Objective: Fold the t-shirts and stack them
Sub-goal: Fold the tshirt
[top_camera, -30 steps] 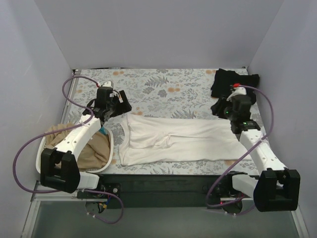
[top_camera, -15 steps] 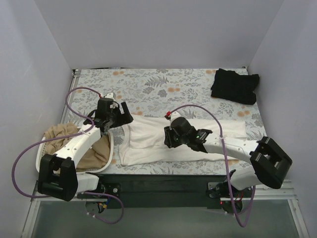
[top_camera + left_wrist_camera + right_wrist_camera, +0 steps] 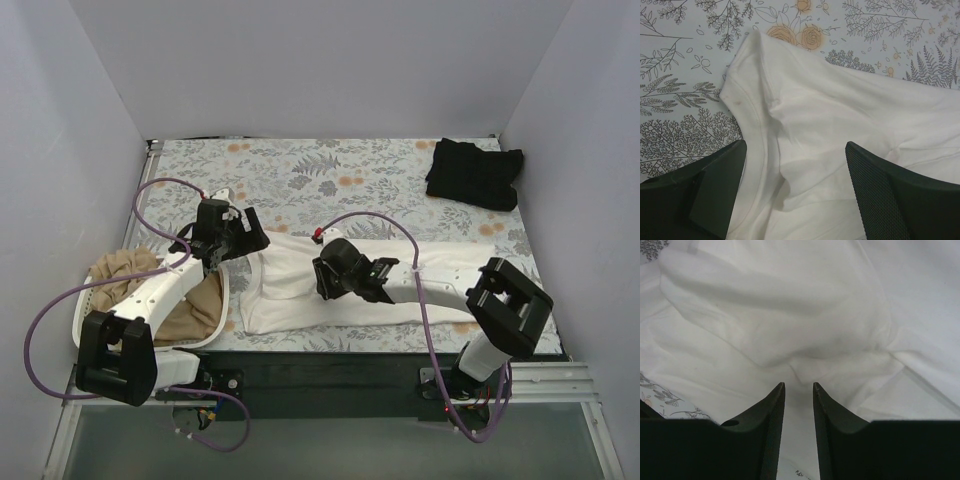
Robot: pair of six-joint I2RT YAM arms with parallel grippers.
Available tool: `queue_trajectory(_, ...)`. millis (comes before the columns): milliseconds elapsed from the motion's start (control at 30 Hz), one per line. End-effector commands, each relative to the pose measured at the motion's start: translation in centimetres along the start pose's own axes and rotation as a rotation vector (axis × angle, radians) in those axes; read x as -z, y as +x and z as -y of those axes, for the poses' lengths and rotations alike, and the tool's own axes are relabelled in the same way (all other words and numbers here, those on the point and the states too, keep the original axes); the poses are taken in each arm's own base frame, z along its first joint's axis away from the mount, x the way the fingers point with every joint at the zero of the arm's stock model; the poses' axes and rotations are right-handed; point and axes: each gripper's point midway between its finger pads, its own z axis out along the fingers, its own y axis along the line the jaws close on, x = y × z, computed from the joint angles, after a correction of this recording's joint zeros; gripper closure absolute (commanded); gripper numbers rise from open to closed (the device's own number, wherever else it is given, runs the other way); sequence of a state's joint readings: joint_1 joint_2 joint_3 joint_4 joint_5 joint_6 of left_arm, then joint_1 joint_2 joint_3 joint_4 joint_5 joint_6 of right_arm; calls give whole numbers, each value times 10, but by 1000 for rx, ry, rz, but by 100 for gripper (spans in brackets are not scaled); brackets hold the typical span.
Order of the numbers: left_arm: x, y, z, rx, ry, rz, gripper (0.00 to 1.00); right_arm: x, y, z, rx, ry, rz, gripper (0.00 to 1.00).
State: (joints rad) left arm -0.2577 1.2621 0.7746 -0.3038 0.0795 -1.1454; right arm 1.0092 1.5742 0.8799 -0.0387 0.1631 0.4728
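Note:
The white t-shirt [image 3: 290, 285] lies folded in a long strip across the near part of the table. My left gripper [image 3: 250, 232] hovers wide open over its collar and shoulder end; in the left wrist view [image 3: 795, 145] the shirt [image 3: 840, 110] lies under the jaws. My right gripper [image 3: 322, 283] is low over the strip's left-middle. In the right wrist view [image 3: 799, 385] the jaws stand a narrow gap apart, tips at puckered white cloth [image 3: 765, 305], with nothing clamped. The black t-shirt [image 3: 473, 175] lies folded at the back right. The tan t-shirt [image 3: 185, 305] sits in the basket.
The white laundry basket [image 3: 228, 292] stands at the near left edge, beside the white shirt's collar end. The floral tablecloth [image 3: 330, 175] covers the table. Grey walls close in the left, back and right. The right arm lies across the white shirt.
My right arm has swung from the shirt's right end leftward across it to the left-middle. The shirt still spans its full length. The left gripper has barely moved.

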Motion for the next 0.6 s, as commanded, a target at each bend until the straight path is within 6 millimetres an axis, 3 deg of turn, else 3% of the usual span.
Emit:
queue_trajectory(0,4,-5,5,-6,20,27,21,-9,-6,0,-2,24,21,65)
queue_trajectory(167,3,-4,5,-11,16,25,21,-15,11,8,-15,43,-18,65)
queue_trajectory(367,2,-1,5,-17,10,21,21,-20,6,3,-22,29,0,64)
queue_trajectory(567,3,0,6,-28,7,24,21,-28,13,6,-16,43,-27,64)
